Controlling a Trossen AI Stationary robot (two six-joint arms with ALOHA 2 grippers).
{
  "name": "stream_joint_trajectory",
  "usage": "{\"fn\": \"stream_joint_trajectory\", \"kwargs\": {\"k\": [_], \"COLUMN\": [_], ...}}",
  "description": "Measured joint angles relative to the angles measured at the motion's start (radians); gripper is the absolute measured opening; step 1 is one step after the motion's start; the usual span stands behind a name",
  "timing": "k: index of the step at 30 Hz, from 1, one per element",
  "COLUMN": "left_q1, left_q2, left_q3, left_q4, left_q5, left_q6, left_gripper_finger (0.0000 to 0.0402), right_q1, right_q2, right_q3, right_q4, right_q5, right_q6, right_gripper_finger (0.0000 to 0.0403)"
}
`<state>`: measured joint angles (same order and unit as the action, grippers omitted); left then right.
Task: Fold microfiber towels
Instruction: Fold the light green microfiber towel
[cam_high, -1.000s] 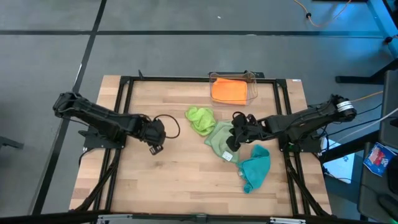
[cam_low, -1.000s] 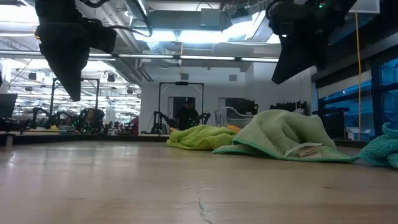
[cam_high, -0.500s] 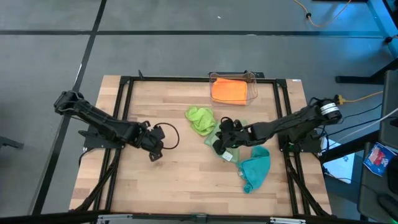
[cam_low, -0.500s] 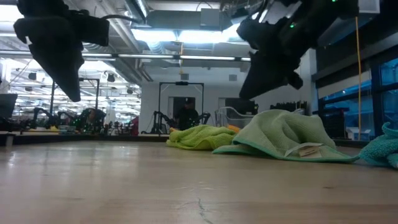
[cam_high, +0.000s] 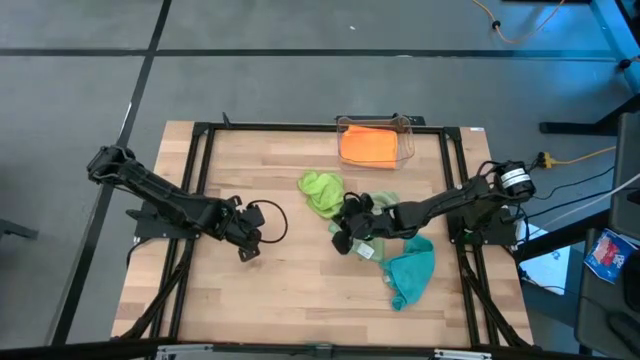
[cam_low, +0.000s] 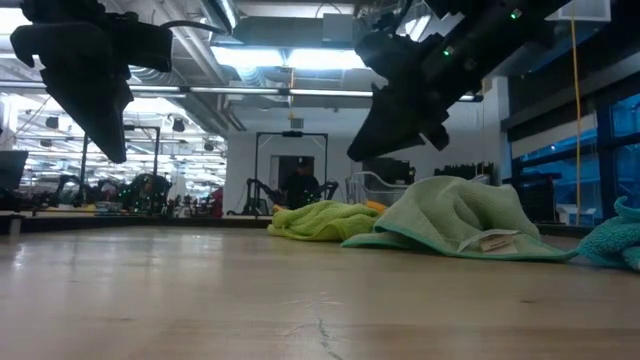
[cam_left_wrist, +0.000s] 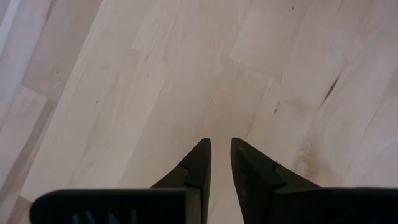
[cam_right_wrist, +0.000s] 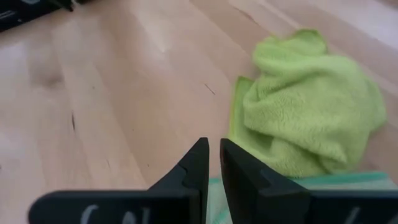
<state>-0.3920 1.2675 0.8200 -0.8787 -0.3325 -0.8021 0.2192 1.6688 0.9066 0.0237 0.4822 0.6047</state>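
Right gripper (cam_high: 341, 243) moved left over sage towel (cam_high: 372, 226) edge, fingers nearly closed, empty; left gripper (cam_high: 246, 251) same, idle.

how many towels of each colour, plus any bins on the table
orange towel: 1, in the bin
lime green towel: 1
pale sage green towel: 1
teal towel: 1
clear plastic bin: 1
total: 5 things, 4 of them towels

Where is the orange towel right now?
In the high view, the orange towel lies inside the clear plastic bin at the table's far edge, right of center, beyond the lime green towel.
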Motion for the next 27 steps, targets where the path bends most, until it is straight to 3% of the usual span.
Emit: {"fn": "stream_joint_trajectory", "kwargs": {"k": [6, 16, 21, 24, 27], "left_q1": [0.0, 0.0, 0.001, 0.001, 0.001], "left_q2": [0.0, 0.0, 0.0, 0.0, 0.0], "left_q3": [0.0, 0.0, 0.0, 0.0, 0.0], "left_q4": [0.0, 0.0, 0.0, 0.0, 0.0], "left_q5": [0.0, 0.0, 0.0, 0.0, 0.0], "left_q6": [0.0, 0.001, 0.001, 0.001, 0.001], "left_gripper_finger": [0.0055, 0.0055, 0.0055, 0.0055, 0.0055], "right_q1": [-0.008, -0.069, -0.09, -0.102, -0.105], "right_q2": [0.0, 0.0, 0.0, 0.0, 0.014], "right_q3": [0.0, 0.0, 0.0, 0.0, 0.002], "right_q4": [0.036, 0.041, 0.052, 0.074, 0.102], "right_q5": [0.048, 0.049, 0.048, -0.014, -0.137], "right_q6": [0.033, -0.036, -0.034, -0.045, -0.245], "right_gripper_finger": [0.0058, 0.0192, 0.0223, 0.0226, 0.0223]}}
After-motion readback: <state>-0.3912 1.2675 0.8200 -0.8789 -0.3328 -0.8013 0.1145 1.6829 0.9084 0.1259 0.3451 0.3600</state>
